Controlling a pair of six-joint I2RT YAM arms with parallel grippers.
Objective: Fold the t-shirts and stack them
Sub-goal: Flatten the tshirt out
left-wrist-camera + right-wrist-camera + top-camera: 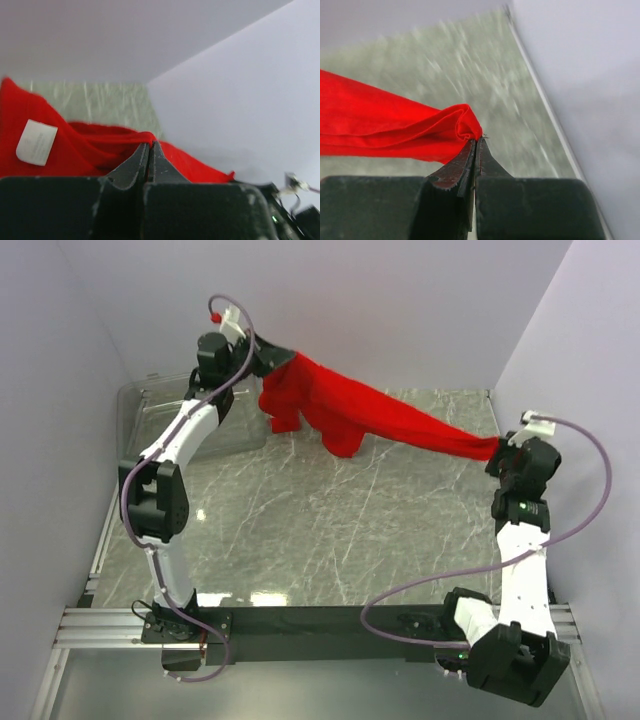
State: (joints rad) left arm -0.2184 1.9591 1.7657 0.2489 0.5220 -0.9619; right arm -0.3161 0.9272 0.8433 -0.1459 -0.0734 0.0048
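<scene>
Grey marbled worktop between pale walls, red t-shirt strung above it.
Left tool at 11 o'clock and right tool at 3 o'clock are each clamped on an end of the shirt, which hangs stretched between them, bunched and sagging near the left, a white label showing. Clear bin sits at 10 o'clock under the left arm.

Left arm raised far-left, right arm far-right; jaws pinched shut

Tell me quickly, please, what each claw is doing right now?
Left claw: closed, holding the red t-shirt.
Right claw: closed, holding the same t-shirt's other end.
</scene>
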